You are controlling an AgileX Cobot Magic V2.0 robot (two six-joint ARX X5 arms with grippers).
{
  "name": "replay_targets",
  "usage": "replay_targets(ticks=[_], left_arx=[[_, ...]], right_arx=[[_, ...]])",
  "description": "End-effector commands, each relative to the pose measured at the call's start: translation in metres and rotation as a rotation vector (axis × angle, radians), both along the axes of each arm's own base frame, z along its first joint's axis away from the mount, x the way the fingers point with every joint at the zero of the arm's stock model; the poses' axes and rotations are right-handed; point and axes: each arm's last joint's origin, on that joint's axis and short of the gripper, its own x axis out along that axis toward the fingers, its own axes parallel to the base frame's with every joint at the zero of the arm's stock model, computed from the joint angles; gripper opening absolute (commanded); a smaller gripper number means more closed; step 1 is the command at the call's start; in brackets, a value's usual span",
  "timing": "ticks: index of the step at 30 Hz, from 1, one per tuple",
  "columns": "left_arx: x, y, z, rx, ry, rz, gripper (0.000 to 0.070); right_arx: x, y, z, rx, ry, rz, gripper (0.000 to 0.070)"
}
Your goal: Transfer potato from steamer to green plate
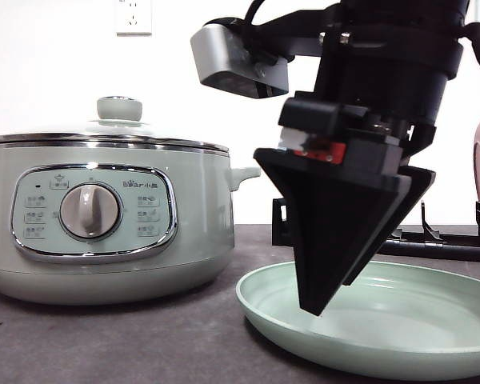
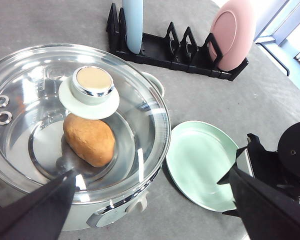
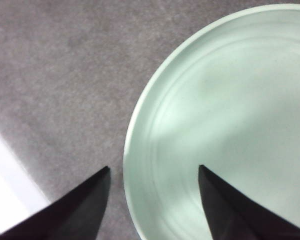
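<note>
potato [image 2: 89, 139] sitting inside steamer [image 1: 104, 216], glass lid [image 2: 75, 115] on top. green plate [image 1: 384, 320] just beside steamer. my right gripper [image 1: 318, 308] low over plate rim, jaws spread, nothing held. left gripper [image 2: 150, 200] above steamer, jaws wide, empty.

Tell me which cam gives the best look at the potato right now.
Left wrist view. It looks down through the steamer's glass lid and shows the whole potato lying on the pot floor, just below the lid knob. In the front view the steamer's wall hides it. The right wrist view looks at the green plate instead.
</note>
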Motion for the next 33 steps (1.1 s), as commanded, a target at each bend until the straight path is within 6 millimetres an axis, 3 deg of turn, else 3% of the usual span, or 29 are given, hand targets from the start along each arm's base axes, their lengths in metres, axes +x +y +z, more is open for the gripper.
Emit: replay_targets(ticks=[1,8,17,26,33], left_arx=[[0.0,0.0,0.006,-0.005,-0.024,-0.004,0.0627],[0.0,0.0,0.006,-0.005,-0.024,-0.004,0.0627],[0.0,0.0,0.007,-0.005,-0.025,-0.004,0.0627],[0.0,0.0,0.007,-0.006,-0.026,-0.003,0.0628],[0.0,0.0,0.007,-0.007,-0.023,-0.002,0.0627]], right_arx=[[-0.001,0.005,-0.003,0.004,0.007,-0.007,0.0376],[0.0,0.006,0.015,0.055,-0.021,-0.011,0.0376],[-0.005,-0.005,0.081,0.209,-0.114,-0.014,0.0376],[-0.005,-0.036,0.151,0.422,-0.241,-0.072,0.0376],[0.003,-0.064,0.187,0.658,-0.182,-0.037,0.0375]])
